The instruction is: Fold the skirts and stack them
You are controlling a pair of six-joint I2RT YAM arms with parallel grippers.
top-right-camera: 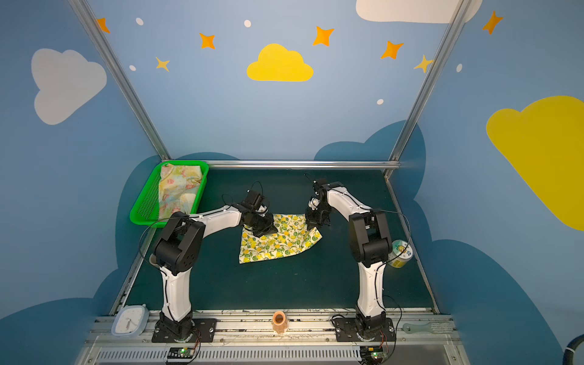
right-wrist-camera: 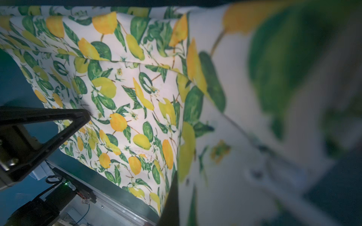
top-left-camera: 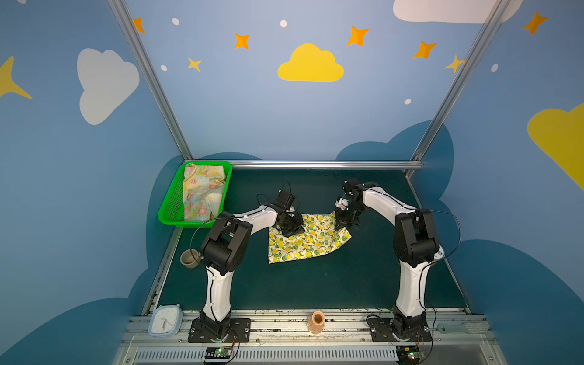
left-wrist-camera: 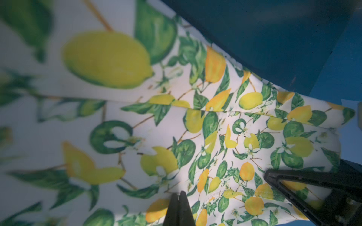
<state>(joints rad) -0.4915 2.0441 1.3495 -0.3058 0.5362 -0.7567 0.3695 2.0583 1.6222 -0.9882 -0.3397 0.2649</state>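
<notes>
Two small things sit on the metal rail along the near edge of the table (top-left-camera: 316, 284): a pale blue clock (top-left-camera: 166, 319) at the near left corner and a little orange vase (top-left-camera: 317, 320) about midway along. Farther in, a brown mug (top-left-camera: 189, 258) stands by the left edge, partly behind the left arm. In a top view, a printed tin (top-right-camera: 400, 252) stands by the right edge behind the right arm. The lemon skirt (top-left-camera: 303, 246) lies around the middle of the table. Its near part is spread flat on the dark green surface and its far edge is raised between the two arms. The left gripper (top-left-camera: 292, 234) is shut against the cloth well in from the far left corner of that edge, and the right gripper (top-left-camera: 339, 226) is clenched on the far right corner. In both wrist views the fingertips are pressed together, with the lemon cloth running right up to them and blurring close to the lens. At the far left corner sits a green basket (top-left-camera: 167, 215). The flowered skirt (top-left-camera: 202, 192) lies crumpled inside it, well apart from the lemon skirt.
</notes>
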